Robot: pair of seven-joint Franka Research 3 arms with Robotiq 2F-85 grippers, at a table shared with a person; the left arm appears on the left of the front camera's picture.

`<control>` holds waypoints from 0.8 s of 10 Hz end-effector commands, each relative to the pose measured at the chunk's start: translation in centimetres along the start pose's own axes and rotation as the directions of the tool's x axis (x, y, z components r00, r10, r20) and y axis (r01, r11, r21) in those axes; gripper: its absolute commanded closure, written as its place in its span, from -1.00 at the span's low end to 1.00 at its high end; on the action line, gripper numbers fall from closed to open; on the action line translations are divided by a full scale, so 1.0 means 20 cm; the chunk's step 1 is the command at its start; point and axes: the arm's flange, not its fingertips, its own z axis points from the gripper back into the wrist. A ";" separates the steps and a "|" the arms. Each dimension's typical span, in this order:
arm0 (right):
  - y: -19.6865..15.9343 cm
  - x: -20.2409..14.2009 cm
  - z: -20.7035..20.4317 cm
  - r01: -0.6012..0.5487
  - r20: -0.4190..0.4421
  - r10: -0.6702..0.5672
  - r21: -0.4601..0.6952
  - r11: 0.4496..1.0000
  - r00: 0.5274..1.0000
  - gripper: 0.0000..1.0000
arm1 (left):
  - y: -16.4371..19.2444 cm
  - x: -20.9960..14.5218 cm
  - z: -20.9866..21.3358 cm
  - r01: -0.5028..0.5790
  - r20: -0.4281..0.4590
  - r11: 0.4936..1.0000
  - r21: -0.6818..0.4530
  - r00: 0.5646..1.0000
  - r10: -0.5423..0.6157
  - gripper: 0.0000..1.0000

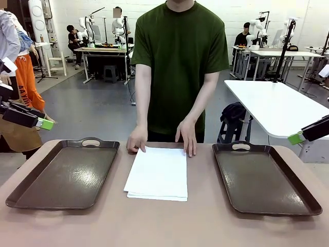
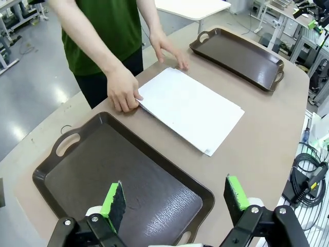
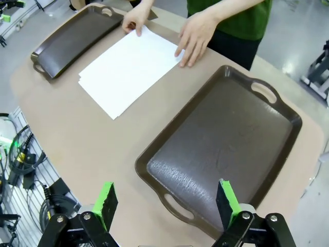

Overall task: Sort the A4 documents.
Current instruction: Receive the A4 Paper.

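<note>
- My left gripper (image 2: 175, 195) hung wide open, up near the left tray (image 1: 61, 177).
- My right gripper (image 3: 166, 199) gaped equally wide, near the right tray (image 1: 262, 180).
- The A4 documents (image 1: 157, 172) lay between the trays, with a person's hands (image 1: 187, 136) on their far edge.

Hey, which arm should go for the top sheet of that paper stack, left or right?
Left, narrowly. The stack of A4 documents lies closer to the left tray than to the right tray, so the open left gripper probably has less table to cross than the open right gripper.

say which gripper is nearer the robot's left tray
Left. The left gripper hangs above the left tray; the right gripper is above the right tray, past the A4 documents.
</note>
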 end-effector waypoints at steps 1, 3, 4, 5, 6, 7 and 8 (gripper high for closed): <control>0.12 -0.22 -0.11 0.022 0.014 -0.022 0.000 1.000 1.000 -1.00 | 0.00 0.00 0.00 0.001 0.003 1.000 -0.004 1.000 -0.001 -1.00; 0.00 0.00 0.00 0.000 0.000 0.000 0.000 1.000 1.000 -1.00 | 0.00 0.00 0.00 0.001 0.003 1.000 -0.004 1.000 -0.001 -1.00; 0.00 0.00 0.00 0.000 0.000 0.000 0.000 1.000 1.000 -1.00 | 0.00 0.00 0.00 0.001 0.003 1.000 -0.004 1.000 -0.001 -1.00; 0.00 0.00 0.00 0.000 0.000 0.000 0.000 1.000 1.000 -1.00 | 0.00 0.00 0.00 0.001 0.003 1.000 -0.004 1.000 -0.001 -1.00; 0.00 0.00 0.00 0.000 0.000 0.000 0.000 1.000 1.000 -1.00 | 0.00 0.00 0.00 0.001 0.003 1.000 -0.004 1.000 -0.001 -1.00; 0.00 0.00 0.00 0.000 0.000 0.000 0.000 1.000 1.000 -1.00 | 0.00 0.00 0.00 0.001 0.003 1.000 -0.004 1.000 -0.001 -1.00; 0.00 0.00 0.00 0.000 0.000 0.000 0.000 1.000 1.000 -1.00 | 0.00 0.00 0.00 0.001 0.003 1.000 -0.004 1.000 -0.001 -1.00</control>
